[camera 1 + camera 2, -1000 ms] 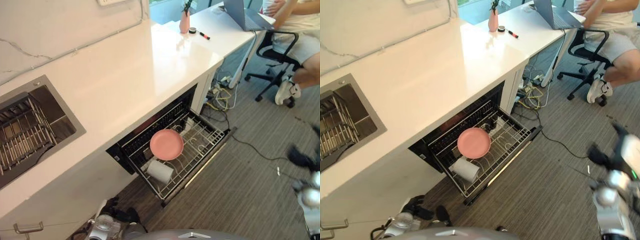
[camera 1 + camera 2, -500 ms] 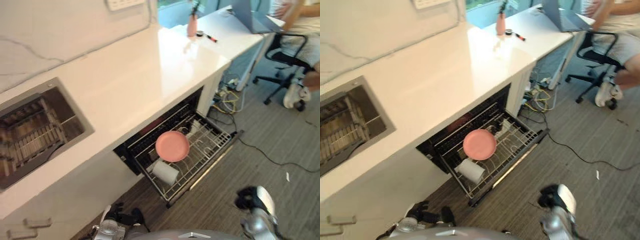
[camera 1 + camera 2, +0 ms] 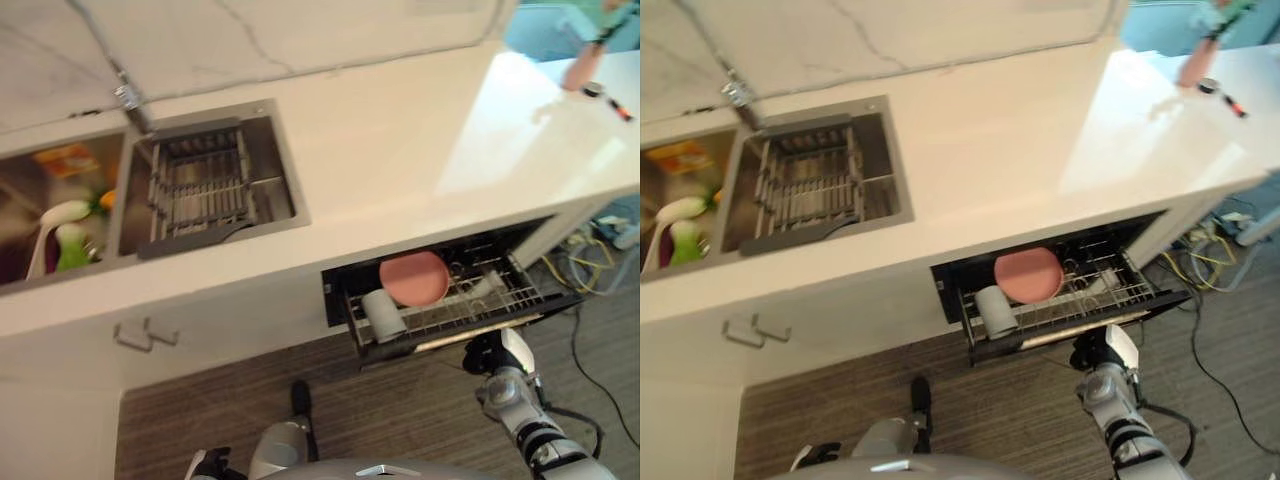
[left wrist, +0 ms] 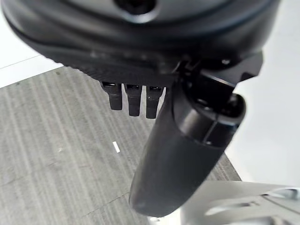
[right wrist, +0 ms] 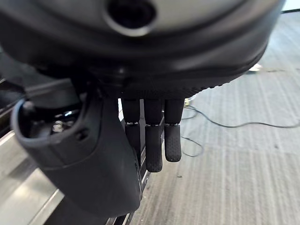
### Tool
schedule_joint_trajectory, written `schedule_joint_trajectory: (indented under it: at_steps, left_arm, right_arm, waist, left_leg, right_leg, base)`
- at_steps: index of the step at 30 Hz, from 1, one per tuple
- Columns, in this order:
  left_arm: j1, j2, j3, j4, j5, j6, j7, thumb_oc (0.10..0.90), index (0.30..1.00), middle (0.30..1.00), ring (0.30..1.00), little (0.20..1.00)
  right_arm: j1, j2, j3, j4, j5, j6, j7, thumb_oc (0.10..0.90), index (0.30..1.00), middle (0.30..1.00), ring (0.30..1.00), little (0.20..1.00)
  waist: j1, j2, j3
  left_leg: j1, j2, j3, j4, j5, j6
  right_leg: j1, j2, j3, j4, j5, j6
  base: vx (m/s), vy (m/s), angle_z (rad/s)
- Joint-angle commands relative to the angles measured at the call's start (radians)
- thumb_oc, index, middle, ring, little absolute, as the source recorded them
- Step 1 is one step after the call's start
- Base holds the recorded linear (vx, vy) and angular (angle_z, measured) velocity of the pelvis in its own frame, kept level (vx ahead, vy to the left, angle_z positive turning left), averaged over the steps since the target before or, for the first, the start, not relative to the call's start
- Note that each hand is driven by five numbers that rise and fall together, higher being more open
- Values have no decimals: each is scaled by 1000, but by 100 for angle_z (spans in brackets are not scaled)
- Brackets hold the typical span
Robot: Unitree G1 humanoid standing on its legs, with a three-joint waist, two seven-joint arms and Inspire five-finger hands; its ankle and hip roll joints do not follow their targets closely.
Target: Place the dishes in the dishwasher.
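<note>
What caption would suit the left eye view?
Pink plate and white cup sit in the open dishwasher rack.

Long table (image 3: 400,150) runs across the view, wall behind it. Sink (image 3: 215,185) set into the table at the left, a rack (image 3: 195,190) lying in its right basin, the tap (image 3: 128,98) behind it at the wall. Left basin (image 3: 55,220) holds vegetables. Dishwasher rack (image 3: 470,300) is pulled out from under the table's right part, over the floor (image 3: 200,400). In the rack: a plate (image 3: 413,278) lying face up, a cup (image 3: 381,313) lying on its side just left of and before it. Right hand (image 3: 500,355) hangs just before the rack. Cables (image 3: 590,240) lie on the floor at far right. Small items (image 3: 590,80) sit on the table's far right end.
</note>
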Motion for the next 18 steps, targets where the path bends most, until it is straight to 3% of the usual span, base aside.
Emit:
schedule_joint_trajectory:
  at_steps: [1, 3, 6, 11, 13, 14, 18]
  left_arm:
    - [7, 10, -67, 25, -4, -20, 10, 800, 900, 900, 900, 900]
    - [19, 2, 12, 21, -187, -22, -67, 800, 900, 900, 900, 900]
    - [6, 10, 17, 26, -181, -30, -72, 800, 900, 900, 900, 900]
    - [-11, 40, -49, -98, -173, -63, -93, 800, 900, 900, 900, 900]
    - [-14, 48, -51, -139, -215, -73, -115, 800, 900, 900, 900, 900]
    - [-13, 50, -51, -140, -216, -73, -116, 800, 900, 900, 900, 900]
    - [-23, 36, -13, -120, -258, -68, -131, 800, 900, 900, 900, 900]
  right_arm:
    - [-235, -50, 86, -109, -103, -122, -16, 400, 300, 300, 300, 300]
    - [-319, -102, 127, -144, -114, -127, -8, 400, 300, 300, 300, 300]
    - [-380, -116, 163, -154, -129, -126, 11, 400, 300, 300, 300, 300]
    - [-447, -134, 239, -169, -161, -141, 23, 400, 300, 300, 300, 300]
    - [-419, -117, 246, -166, -167, -146, 37, 551, 526, 526, 526, 526]
    - [-418, -115, 245, -166, -167, -146, 37, 800, 900, 900, 900, 900]
    - [-279, -33, 201, -119, -140, -142, 64, 800, 900, 900, 900, 900]
  waist:
    - [95, 4, -23]
    - [129, -9, -5]
    - [135, -12, 7]
    - [147, -15, 27]
    - [144, -16, 33]
    - [144, -17, 32]
    - [119, -24, 29]
  left_leg:
    - [-22, 17, 9, 29, -37, -44]
    - [-53, 21, 1, 26, -25, -51]
    - [-69, 25, -1, 22, -18, -55]
    - [-89, 31, -10, 17, -11, -59]
    - [-90, 32, -11, 17, -14, -58]
    - [-90, 32, -11, 17, -14, -58]
    - [-80, 32, -6, 16, -22, -52]
  right_leg:
    - [17, 13, 65, 79, -124, -71]
    - [-5, 20, 52, 74, -123, -76]
    - [-15, 25, 50, 67, -121, -78]
    - [-30, 31, 52, 58, -116, -80]
    - [-33, 32, 52, 58, -115, -80]
    - [-33, 32, 53, 58, -115, -80]
    - [-32, 30, 56, 68, -115, -81]
  base:
    - [-19, -10, 22]
    - [-23, -8, 28]
    - [-7, 12, 29]
    - [-4, 7, 1]
    - [0, 0, 0]
    - [5, 7, -3]
    - [14, 6, -2]
